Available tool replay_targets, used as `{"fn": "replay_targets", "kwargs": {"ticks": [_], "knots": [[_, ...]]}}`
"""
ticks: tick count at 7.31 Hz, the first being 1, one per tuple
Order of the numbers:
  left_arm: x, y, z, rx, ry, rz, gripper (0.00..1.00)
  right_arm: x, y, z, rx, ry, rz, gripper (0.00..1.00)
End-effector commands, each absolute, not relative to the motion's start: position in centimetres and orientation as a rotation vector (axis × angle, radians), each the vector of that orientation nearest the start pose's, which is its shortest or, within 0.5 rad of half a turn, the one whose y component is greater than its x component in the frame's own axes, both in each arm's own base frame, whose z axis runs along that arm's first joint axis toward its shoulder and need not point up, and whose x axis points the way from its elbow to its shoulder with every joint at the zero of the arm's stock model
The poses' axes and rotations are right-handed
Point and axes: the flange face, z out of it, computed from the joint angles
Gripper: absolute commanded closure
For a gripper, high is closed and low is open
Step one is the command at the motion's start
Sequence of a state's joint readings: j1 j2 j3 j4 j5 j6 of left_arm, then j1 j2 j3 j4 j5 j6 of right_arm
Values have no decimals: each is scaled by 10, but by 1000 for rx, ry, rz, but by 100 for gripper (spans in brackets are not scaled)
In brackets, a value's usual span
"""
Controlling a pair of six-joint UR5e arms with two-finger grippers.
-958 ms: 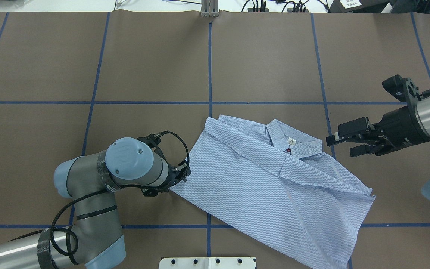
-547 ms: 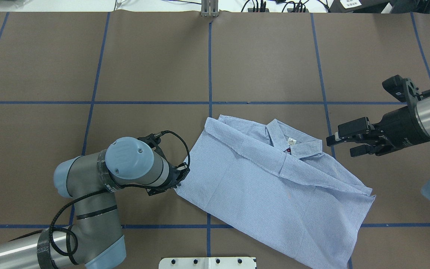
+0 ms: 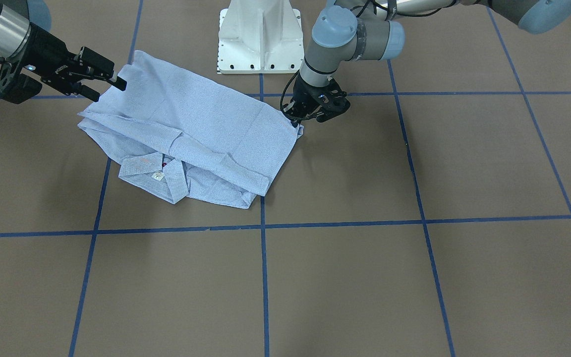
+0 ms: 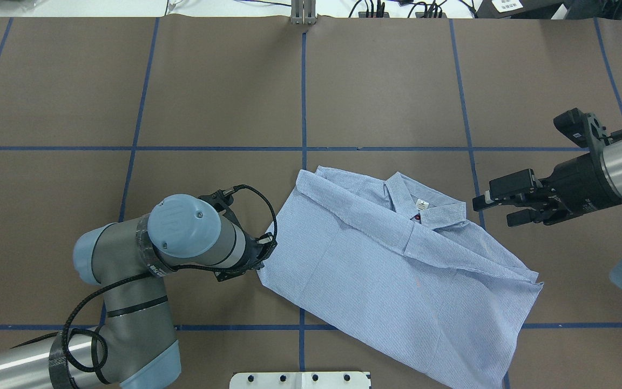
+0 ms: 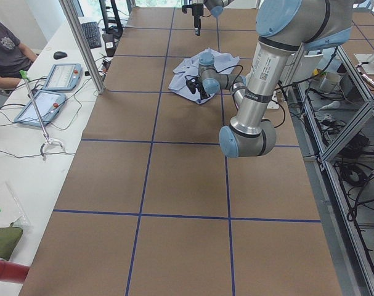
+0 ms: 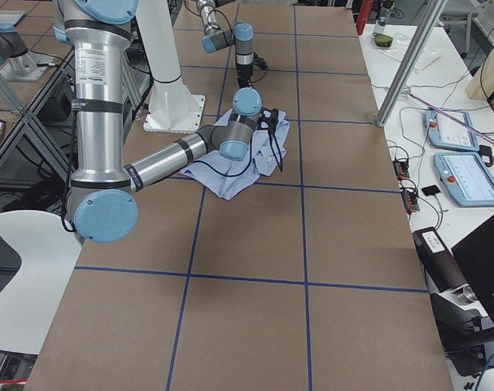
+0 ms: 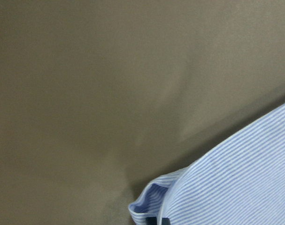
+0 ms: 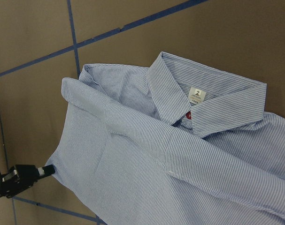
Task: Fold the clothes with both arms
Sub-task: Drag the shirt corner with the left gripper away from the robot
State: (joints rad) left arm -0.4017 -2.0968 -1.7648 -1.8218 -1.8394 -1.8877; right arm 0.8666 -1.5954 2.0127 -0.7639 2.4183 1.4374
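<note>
My left black two-finger gripper (image 3: pixel 297 121) is down at table level, clenched on one corner of the light blue-and-white fine-striped button shirt (image 4: pixel 376 270). The wrist cam shows that corner curled up off the brown paper-covered table (image 4: pixel 208 81) right at the jaws, so I read it as grasped. My right black two-finger gripper (image 4: pixel 493 211) is released, jaws spread with nothing between them, hanging above the table.

Key relation: the whole shirt lies ahead of the left jaws and runs away from them toward the right jaws' side. Its long axis goes on a slant from the pinched corner to the far end, which lies on the robot-base side of the right jaws. The collar (image 4: pixel 440 210), with its small white label (image 8: pixel 197 95) facing up, is just ahead of the right jaws but apart from them. The left arm (image 4: pixel 127 270) is the one in contact; the right arm (image 4: pixel 619 167) is near but not touching.

Pose: the left arm's elbow is folded tight and its wrist dropped, jaws pointing down into the cloth edge. The right arm comes in steeply down from the side, jaws aimed at the collar.

Judgement: the next move likely carries the held corner up and over along that long axis toward the right jaws. The risk is that the pinched corner drags the rest of the cloth sideways instead of folding
</note>
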Motion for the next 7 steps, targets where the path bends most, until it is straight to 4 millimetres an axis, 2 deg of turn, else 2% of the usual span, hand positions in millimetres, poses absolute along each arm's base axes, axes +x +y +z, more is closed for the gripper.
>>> {"fn": "replay_targets", "kwargs": {"ticks": [1,2,3,4,5,6,7], "knots": [[530,-401,232,-151,1008,-578,100,-243,-379,360,-86,-1334,115,0],[526,-441,220,-98,1011,-579,100,-244,-379,360,-84,-1335,115,0],[530,-486,211,-52,1000,-588,100,-244,-379,360,-84,-1335,115,0],[535,-539,203,3,995,-587,100,-243,-380,360,-83,-1335,117,0],[537,-579,210,46,1022,-589,100,-242,-381,360,-77,-1334,122,0],[534,-612,216,88,1031,-581,100,-240,-382,360,-72,-1334,127,0],[527,-632,220,120,1039,-580,100,-239,-382,360,-70,-1334,130,0]]}}
